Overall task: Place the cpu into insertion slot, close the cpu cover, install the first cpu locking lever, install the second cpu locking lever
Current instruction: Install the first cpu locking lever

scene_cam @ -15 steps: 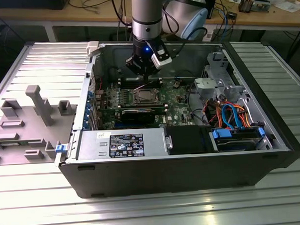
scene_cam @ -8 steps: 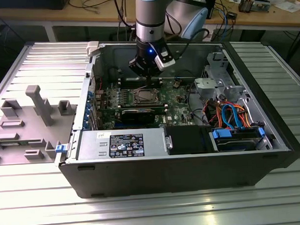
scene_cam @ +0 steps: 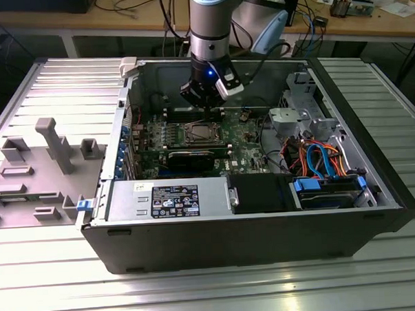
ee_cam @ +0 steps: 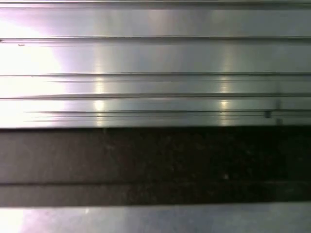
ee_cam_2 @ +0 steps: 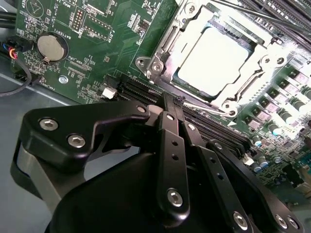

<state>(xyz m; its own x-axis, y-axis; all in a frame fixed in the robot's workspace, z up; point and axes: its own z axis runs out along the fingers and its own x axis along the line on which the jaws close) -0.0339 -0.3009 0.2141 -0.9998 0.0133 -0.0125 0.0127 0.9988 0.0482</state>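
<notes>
Gripper (ee_cam_2: 177,104) seemingly touching cpu cover (ee_cam_2: 171,41)

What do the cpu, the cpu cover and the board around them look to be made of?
The cpu: bare metal face, seemingly satin silver, since it glares bright under the light. The cpu cover: thin stamped metal frame, shiny silver-grey, with reflective edges and folded tabs, lying around the chip. The circuit board: green laminate, probably fibreglass, matte with fine white print and solder points. The gripper looks matte black, either metal or plastic.

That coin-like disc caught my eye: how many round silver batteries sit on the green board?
1: the coin battery sits on the green circuit board, near its edge. Others may be hidden behind the end effector.
</notes>
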